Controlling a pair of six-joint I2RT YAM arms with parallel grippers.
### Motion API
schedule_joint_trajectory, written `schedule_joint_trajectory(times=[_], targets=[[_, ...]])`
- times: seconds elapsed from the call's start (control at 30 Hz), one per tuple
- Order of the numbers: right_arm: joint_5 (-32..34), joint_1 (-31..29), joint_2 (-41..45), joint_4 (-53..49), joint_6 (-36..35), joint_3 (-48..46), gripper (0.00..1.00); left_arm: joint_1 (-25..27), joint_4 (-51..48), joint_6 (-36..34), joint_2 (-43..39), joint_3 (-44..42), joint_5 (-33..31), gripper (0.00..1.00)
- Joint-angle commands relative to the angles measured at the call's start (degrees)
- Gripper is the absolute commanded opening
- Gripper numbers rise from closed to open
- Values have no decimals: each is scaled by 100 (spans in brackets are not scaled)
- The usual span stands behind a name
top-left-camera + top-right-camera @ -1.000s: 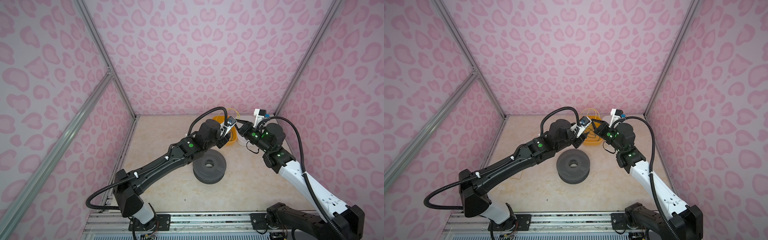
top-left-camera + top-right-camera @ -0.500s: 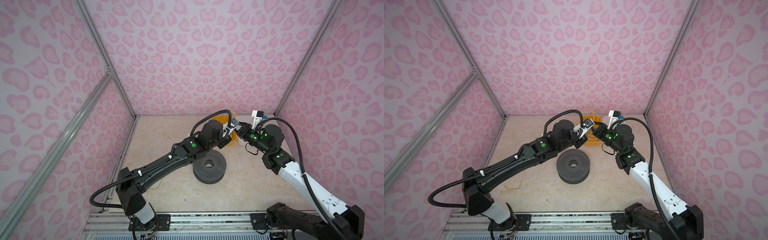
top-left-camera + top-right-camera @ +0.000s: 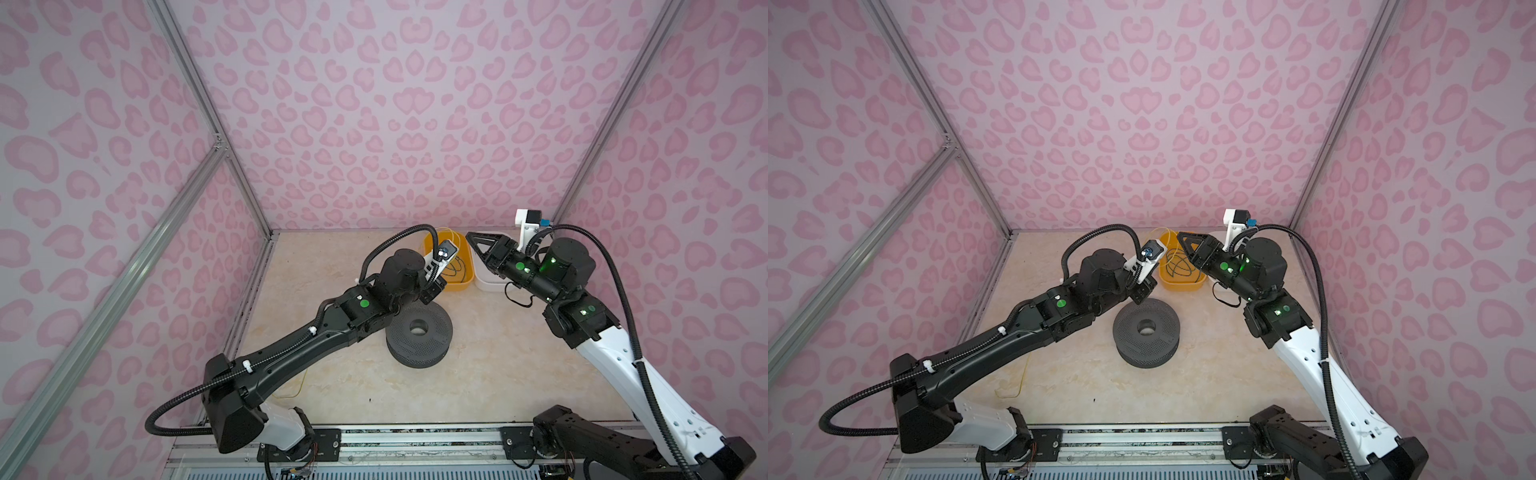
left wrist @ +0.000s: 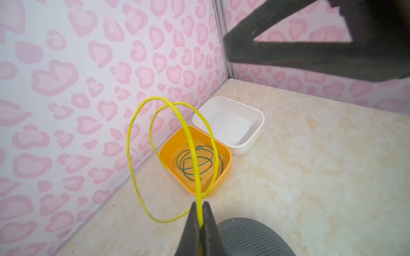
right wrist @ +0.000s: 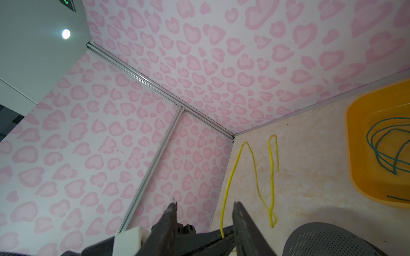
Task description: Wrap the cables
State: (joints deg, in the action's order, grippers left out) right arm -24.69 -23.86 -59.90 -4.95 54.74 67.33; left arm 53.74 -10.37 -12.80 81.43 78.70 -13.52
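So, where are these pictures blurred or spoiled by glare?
In the left wrist view the left gripper, shut on the yellow cable, and the right gripper's fingers are out of focus; the orange bin is sharp; in the right wrist view a ceiling lamp glares; both top views darken at the corners.

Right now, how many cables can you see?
2. The yellow cable is pinched in the left claw, looping up near the orange bin; the green cable lies coiled inside that bin. The arms may hide more.
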Motion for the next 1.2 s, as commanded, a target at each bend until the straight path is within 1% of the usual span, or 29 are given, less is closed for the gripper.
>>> schedule_joint_trajectory(times=[0.0, 0.07, 0.13, 0.2, 0.3, 0.37, 0.43, 0.5, 0.63, 0.8, 0.9, 1.03, 1.07, 1.13, 1.17], targets=[[-114, 26, 223, -1171, -660, 173, 48, -18, 405, 510, -316, -258, 10, 4], [-61, 62, 354, -1436, -932, 168, 50, -21, 472, 621, -403, -420, -19, 4], [12, 90, 479, -1489, -1245, 34, 54, -21, 522, 687, -443, -493, -35, 4], [236, 146, 586, -1452, -1449, -202, 57, -30, 514, 738, -423, -515, -35, 4], [182, 269, 576, -1112, -1546, -577, 58, -86, 553, 897, -337, -496, 23, 4], [126, 283, 447, -998, -1712, -708, 57, -91, 554, 1076, -242, -478, -24, 4], [32, 291, 293, -964, -1835, -754, 56, -100, 596, 1226, -207, -492, 63, 4], [-106, 294, 118, -924, -1897, -767, 56, -113, 636, 1363, -176, -519, 159, 4], [-437, 279, -65, -680, -1771, -700, 55, -124, 725, 1494, -130, -532, 336, 4], [-350, 229, -171, -270, -1530, -774, 56, -126, 618, 1514, -58, -358, 470, 4], [-202, 79, -240, -98, -1422, -774, 53, -126, 563, 1435, -80, -353, 568, 4], [80, -174, -467, -114, -1390, -665, 50, -144, 537, 1334, -139, -396, 638, 4], [125, -221, -555, -74, -1363, -636, 47, -144, 518, 1312, -166, -394, 677, 4], [155, -296, -749, -80, -1266, -551, 38, -153, 538, 1278, -243, -457, 719, 4], [148, -340, -834, -81, -1271, -484, 32, -161, 554, 1271, -298, -510, 706, 4]])
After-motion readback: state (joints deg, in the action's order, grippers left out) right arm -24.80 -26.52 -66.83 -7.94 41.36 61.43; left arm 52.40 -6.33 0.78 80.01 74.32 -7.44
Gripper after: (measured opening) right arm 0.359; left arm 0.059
